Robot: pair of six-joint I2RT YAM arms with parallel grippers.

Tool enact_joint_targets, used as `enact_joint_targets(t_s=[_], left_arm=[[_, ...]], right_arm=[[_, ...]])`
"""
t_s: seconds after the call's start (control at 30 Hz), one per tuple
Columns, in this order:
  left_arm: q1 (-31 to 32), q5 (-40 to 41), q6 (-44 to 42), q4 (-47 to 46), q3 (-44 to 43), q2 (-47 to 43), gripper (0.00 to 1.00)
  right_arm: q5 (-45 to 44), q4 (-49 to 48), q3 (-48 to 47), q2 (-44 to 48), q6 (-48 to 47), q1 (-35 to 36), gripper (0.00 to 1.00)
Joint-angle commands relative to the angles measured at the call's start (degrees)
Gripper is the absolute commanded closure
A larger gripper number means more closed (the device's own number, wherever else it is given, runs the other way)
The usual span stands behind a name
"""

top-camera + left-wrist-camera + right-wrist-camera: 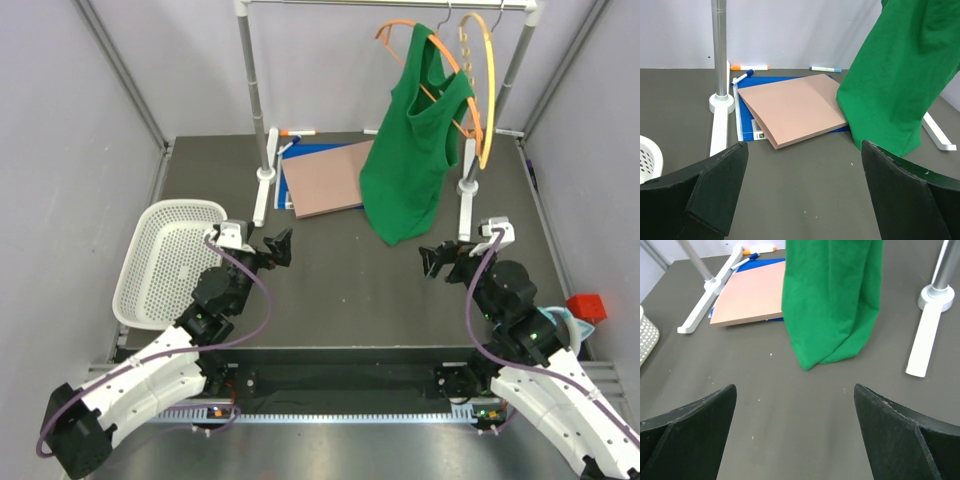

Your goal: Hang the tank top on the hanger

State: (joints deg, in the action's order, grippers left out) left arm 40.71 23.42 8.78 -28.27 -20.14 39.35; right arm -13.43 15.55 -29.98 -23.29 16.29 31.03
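So: dark table [340, 300], white rack [250, 90] at the back. Tank top [410, 160] hangs on the orange hanger [396, 24] on the rail, far right. Only the top view shows hanger & straps; wrist cams get just the lower body. Hem maybe brushes the table, can't tell for sure. White basket [165, 260] near left. Pink board [325, 178] lies on a blue folder [746, 112], left of the top. Left claw [278, 247] & right claw [437, 260] both spread wide, holding nothing, high over the table. Markers [750, 67] behind the board are clear only from the left wrist cam.
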Motion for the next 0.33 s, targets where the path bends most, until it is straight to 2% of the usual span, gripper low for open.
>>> enact_joint_targets(t_s=[0.0,0.3], left_arm=[[0.0,0.2,-1.3,-1.9,-1.1,-1.5,0.01],[0.0,0.2,-2.0,-0.6,-1.7,-1.0,0.01]], right_arm=[[-3.8,-1.5,0.6,0.6,-0.3,0.5,0.00],[-3.8,-1.7,1.2,1.3,0.3,0.5,0.00]])
